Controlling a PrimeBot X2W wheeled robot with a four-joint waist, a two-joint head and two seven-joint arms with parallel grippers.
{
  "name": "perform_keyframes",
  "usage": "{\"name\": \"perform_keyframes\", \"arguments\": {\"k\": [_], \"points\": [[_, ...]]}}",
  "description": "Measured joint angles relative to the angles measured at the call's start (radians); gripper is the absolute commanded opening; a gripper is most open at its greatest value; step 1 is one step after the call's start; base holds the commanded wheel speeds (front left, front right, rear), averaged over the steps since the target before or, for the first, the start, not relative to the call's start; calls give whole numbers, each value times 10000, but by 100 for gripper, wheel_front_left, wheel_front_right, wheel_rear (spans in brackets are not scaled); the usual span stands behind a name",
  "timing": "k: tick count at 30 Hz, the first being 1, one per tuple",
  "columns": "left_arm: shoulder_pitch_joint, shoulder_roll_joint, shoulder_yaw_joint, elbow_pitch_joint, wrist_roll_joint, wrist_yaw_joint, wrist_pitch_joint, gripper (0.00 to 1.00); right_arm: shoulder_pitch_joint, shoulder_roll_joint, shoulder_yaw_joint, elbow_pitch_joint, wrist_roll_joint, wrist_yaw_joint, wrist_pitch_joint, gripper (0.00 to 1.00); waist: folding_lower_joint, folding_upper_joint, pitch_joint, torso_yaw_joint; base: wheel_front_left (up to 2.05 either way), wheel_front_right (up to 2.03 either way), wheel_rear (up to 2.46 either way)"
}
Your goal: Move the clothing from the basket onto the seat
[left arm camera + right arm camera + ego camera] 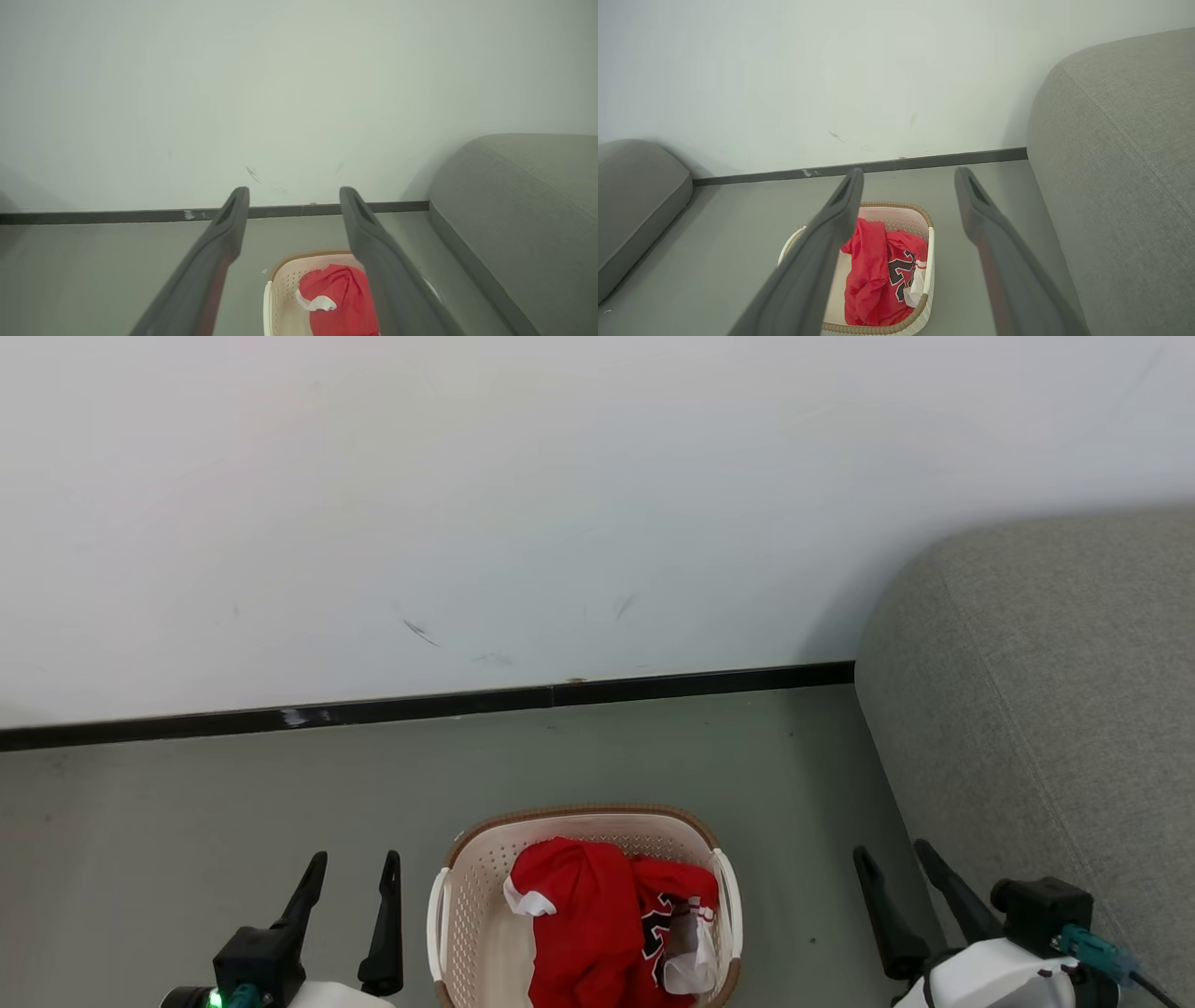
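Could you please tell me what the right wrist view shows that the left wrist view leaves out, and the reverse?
Right wrist view: a second grey cushion at far left, the jersey's black-and-white lettering, white cloth beside it, and the open right gripper. Left wrist view: a white-trimmed cuff on the red clothing, and the open left gripper. Both: the basket on the floor, the red clothing inside it, the seat at right, the wall's black baseboard.
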Motion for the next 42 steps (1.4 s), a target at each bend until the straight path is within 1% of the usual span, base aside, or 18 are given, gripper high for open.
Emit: {"name": "perform_keyframes", "arguments": {"k": [4,11,20,26,42], "points": [[0,-2,-88,17,558,94,-161,100,-1,23,94,-2,-619,0,-128,100,0,0,33,11,0,0,0],[0,-4,-138,19,1582,441,-420,100,-66,31,238,-67,-1820,0,-387,100,-1,0,120,17,0,0,0],[-1,-21,-19,96,1615,527,-420,100,-84,38,207,-113,-1856,0,-389,100,-1,0,178,-12,0,0,0],[-2,-46,40,134,1601,564,-420,100,-92,46,-54,-213,-1854,0,-389,100,-2,0,209,-25,0,0,0],[-8,-82,56,295,1601,602,-420,100,-87,50,-4,-236,-1636,0,-391,100,-3,0,166,-35,0,0,0]]}}
